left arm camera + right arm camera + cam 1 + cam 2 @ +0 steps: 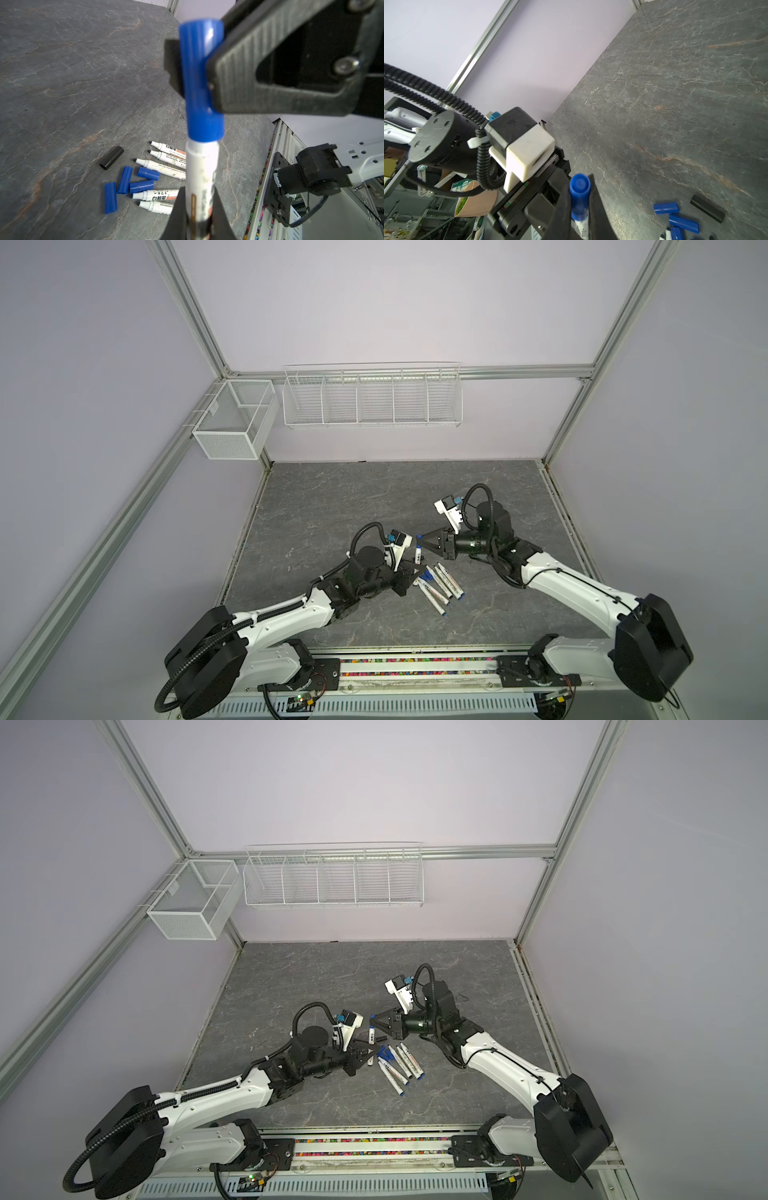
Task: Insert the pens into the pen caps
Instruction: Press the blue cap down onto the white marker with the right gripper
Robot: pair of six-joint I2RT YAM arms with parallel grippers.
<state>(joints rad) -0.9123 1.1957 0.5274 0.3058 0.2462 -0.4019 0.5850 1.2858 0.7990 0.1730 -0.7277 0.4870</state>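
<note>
One pen [201,166] with a white barrel hangs above the table between both grippers. My left gripper [197,190] is shut on its barrel. A blue pen cap [200,83] sits on its tip, and my right gripper [580,185] is shut on that cap [579,193]. In both top views the held pen [418,552] [371,1033] spans the two gripper tips. Below lie several uncapped pens [160,166] [440,585], several loose blue caps [124,180] [683,223] and one black cap [111,158] [707,211].
A white wire basket rack [372,396] hangs on the back wall and a mesh box [235,418] on the left wall. A rail with coloured beads [415,668] runs along the table's front edge. The dark stone tabletop [332,506] stretches behind the pile.
</note>
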